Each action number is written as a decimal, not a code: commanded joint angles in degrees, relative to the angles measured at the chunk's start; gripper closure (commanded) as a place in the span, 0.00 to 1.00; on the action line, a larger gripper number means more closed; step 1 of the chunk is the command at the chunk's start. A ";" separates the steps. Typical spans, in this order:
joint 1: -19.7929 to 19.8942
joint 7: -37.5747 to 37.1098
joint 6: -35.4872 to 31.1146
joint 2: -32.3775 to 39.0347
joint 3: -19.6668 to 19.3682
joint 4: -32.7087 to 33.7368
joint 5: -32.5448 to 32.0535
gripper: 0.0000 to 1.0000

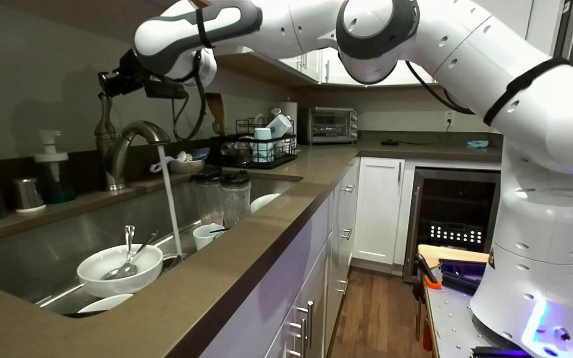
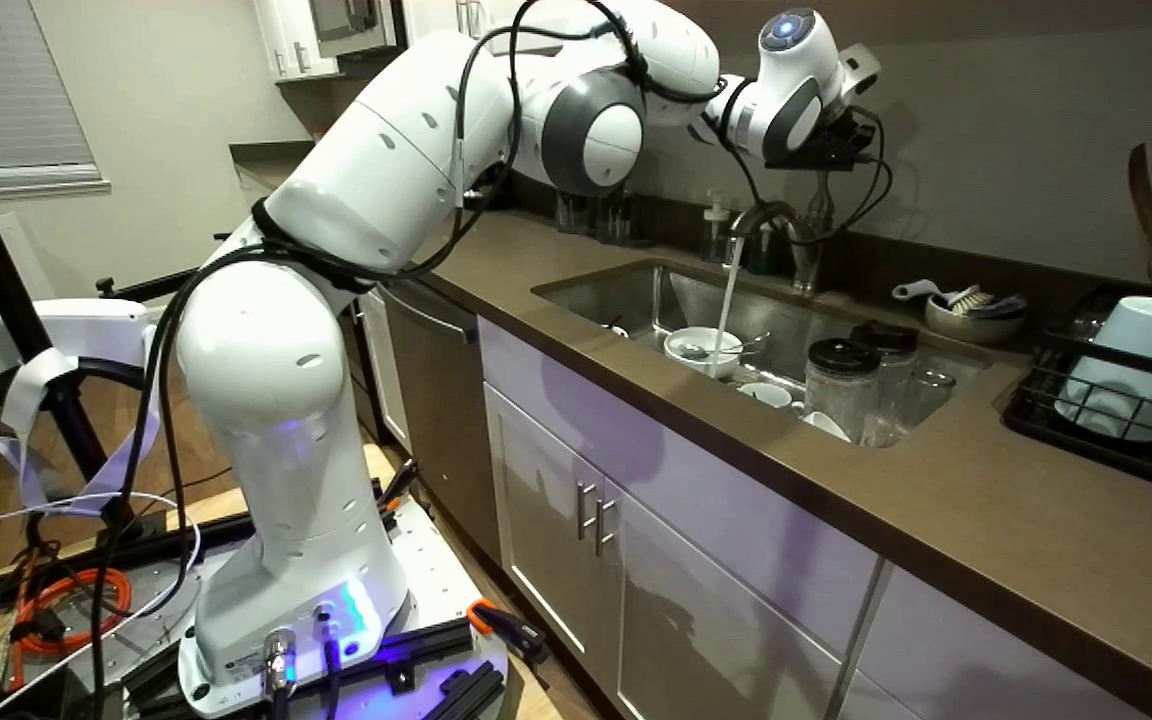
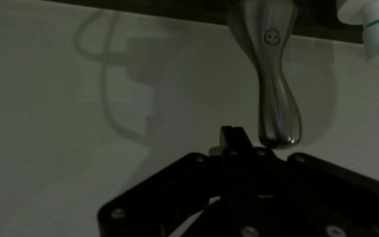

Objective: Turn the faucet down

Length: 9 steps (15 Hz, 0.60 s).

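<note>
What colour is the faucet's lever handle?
Silver-grey metal; the faucet's lever handle shows best in the wrist view, though dimly lit.

I am holding my gripper [image 1: 105, 84] at the upper left of the frame, just by the top of the upright handle [image 1: 104, 117] of the faucet [image 1: 119, 151]; I am not making out whether they are touching. Below, water [image 1: 170, 199] is streaming from the spout [image 1: 142, 130] and falling beside a white bowl [image 1: 117, 287] at lower left, which is holding spoons [image 1: 128, 270]. Two dark-lidded jars [image 1: 236, 199] are standing left of centre; above centre, a toaster oven [image 1: 334, 124] is sitting.
</note>
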State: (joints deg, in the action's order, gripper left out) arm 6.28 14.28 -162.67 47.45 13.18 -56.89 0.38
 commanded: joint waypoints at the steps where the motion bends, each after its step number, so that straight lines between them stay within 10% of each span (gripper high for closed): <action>1: 0.98 -0.10 -1.28 -2.40 0.16 -5.89 0.38 0.98; 9: 0.45 -0.71 -1.82 -4.76 -1.85 -9.26 1.56 0.98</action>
State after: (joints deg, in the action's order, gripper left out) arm 7.25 14.26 -163.62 45.78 12.36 -62.09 0.85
